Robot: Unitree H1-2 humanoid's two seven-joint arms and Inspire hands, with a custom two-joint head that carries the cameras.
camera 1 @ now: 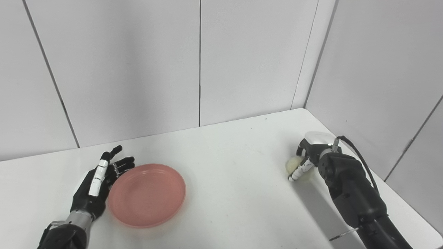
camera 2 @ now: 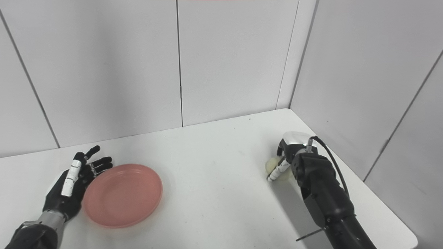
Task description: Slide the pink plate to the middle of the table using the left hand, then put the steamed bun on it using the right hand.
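The left robot hand (camera 1: 98, 180) lies open, fingers spread, its palm side against the left rim of the pink plate (camera 1: 147, 195), which sits left of centre on the white surface (camera 1: 228, 180). The right robot hand (camera 1: 309, 154) curls around the steamed bun (camera 1: 294, 166) (pale and partly hidden behind the fingers) near the right edge, well apart from the plate.
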